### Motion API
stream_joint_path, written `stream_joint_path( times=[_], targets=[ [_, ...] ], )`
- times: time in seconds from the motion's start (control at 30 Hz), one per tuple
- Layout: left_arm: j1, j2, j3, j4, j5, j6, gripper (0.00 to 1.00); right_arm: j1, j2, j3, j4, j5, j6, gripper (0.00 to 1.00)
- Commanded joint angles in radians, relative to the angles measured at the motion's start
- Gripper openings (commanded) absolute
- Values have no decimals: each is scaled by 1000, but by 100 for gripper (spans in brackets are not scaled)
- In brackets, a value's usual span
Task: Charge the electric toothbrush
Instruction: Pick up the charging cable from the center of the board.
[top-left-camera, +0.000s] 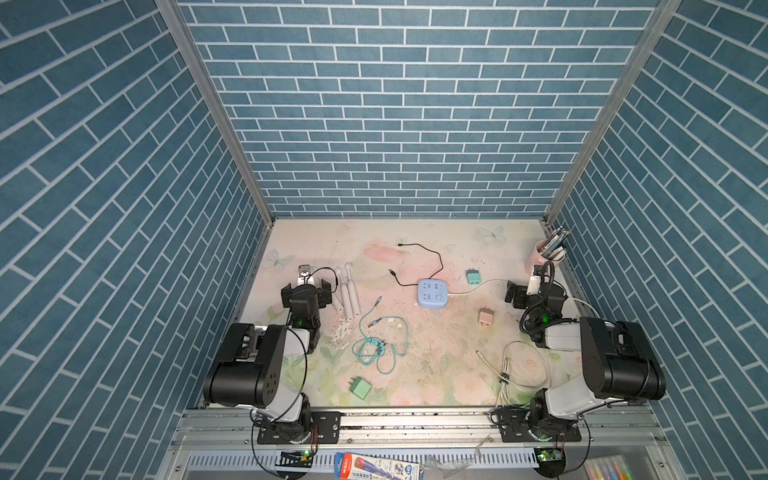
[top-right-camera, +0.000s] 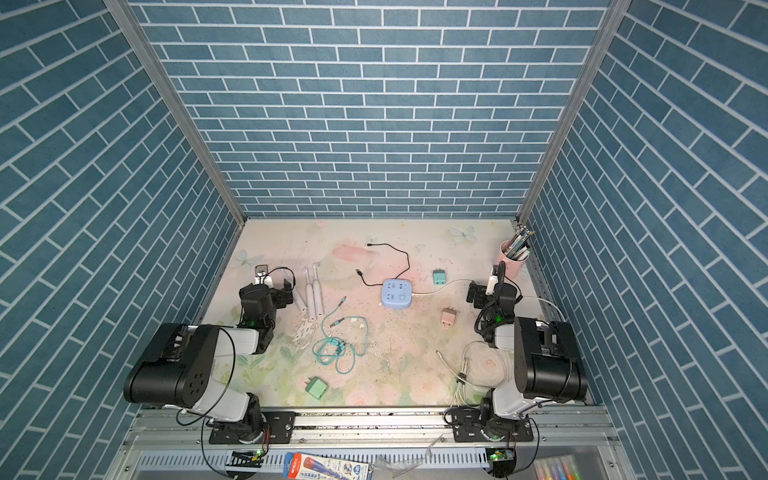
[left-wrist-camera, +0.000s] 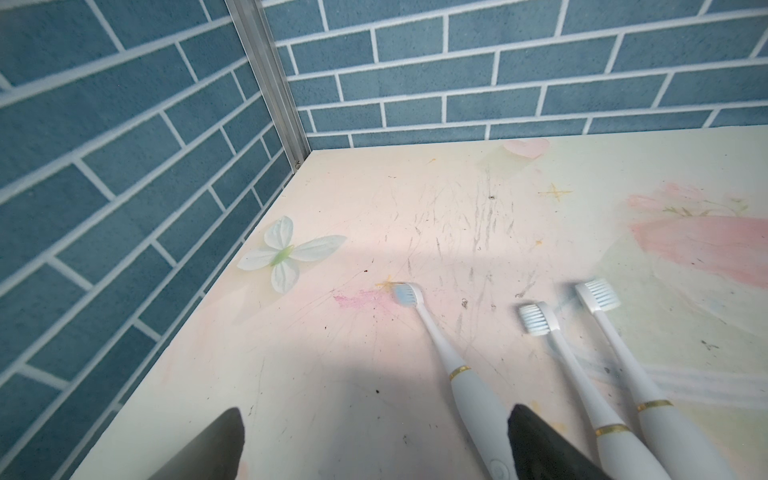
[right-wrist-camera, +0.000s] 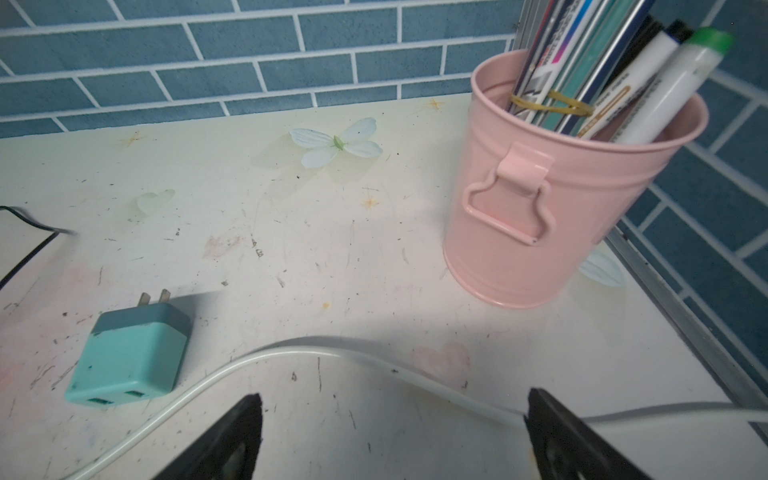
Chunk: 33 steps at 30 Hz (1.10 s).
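Toothbrushes (left-wrist-camera: 600, 413) lie side by side at the left of the tabletop (top-left-camera: 316, 245), just beside the left pincer (left-wrist-camera: 376, 415), which like the right pincer (right-wrist-camera: 395, 397) stands spread and empty, so it should centre over one handle and close squarely, not clipping its neighbours.

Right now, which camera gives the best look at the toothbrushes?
The left wrist view: all three toothbrushes lie close up, bristles and gold rings clear. Both top views show them small, beside the left gripper. The right wrist view misses them.
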<state>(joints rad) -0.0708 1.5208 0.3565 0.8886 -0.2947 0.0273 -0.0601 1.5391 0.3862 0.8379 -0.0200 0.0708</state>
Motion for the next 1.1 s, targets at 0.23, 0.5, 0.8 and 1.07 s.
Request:
stream_joint_path(
  times=[0.23,0.5,0.8,1.07],
  targets=[
    [-3,6,12,12,-8,7,99,-1,-1,16,5,-5,-19,99],
    [-3,6,12,10,-8,8,99,-1,-1,16,5,-5,-19,99],
    [-56,-198,19,-146,-118,36,100,19,-420,160,-467,220,285,99],
    [-73,-655,153,-619,-226,-527,99,20,-588,194,-574,119,692,99]
  ],
)
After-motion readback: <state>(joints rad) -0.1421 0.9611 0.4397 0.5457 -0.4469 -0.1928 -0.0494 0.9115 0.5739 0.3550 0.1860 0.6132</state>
